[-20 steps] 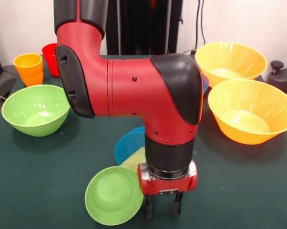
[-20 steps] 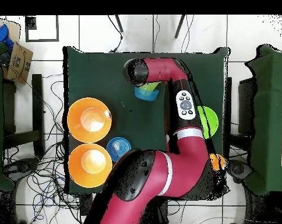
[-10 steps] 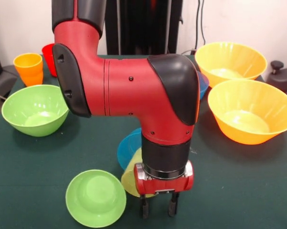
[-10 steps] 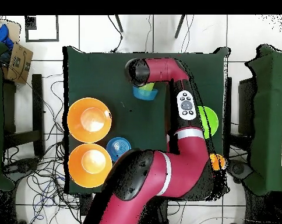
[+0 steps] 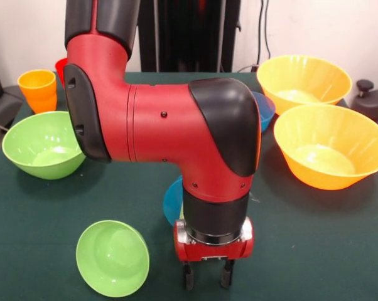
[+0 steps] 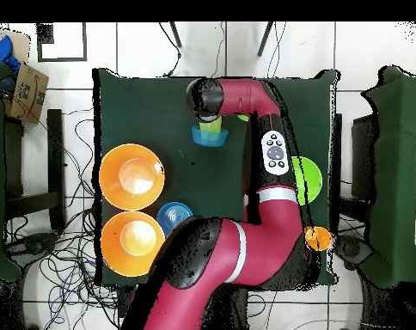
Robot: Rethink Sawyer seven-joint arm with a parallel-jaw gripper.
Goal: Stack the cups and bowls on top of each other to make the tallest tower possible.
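No tower stands, so the gathering step is judged to be in hand; the next move calls for a rim to be gripped and the piece lifted onto a base. The black-fingered pincer [image 5: 207, 276] is held low over the dark green surface [image 5: 314, 251], fingers apart and empty; the small glossy green plastic bowl [image 5: 112, 258] lies tipped just beside it, apart; a small blue plastic bowl [image 5: 172, 202] lies tilted behind the wrist.
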